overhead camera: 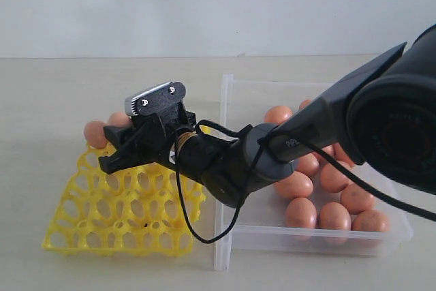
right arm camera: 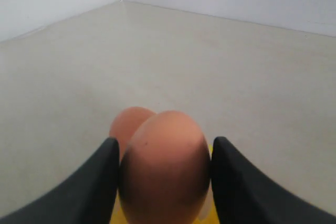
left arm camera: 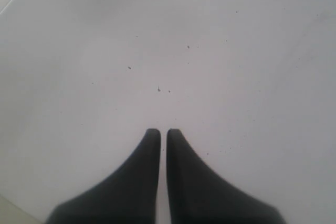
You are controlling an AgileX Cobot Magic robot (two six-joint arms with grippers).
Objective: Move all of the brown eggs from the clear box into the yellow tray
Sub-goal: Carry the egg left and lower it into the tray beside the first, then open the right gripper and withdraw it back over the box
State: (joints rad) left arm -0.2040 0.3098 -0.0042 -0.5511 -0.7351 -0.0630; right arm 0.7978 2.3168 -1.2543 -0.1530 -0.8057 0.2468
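Beige table point(overhead camera: 61, 86), yellow tray point(overhead camera: 88, 231) beside clear box point(overhead camera: 272, 238)

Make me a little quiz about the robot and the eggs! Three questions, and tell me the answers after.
1. True or false: the right end effector grips a smooth orange-brown egg over the bright yellow lattice egg tray.
2. Fill the gap: the left end effector has its jaws ____ and holds nothing.
3. Where do most of the brown eggs lie? A) in the clear rectangular plastic box; B) in the yellow tray; C) in the left end effector.
Key: 1 true; 2 shut; 3 A.
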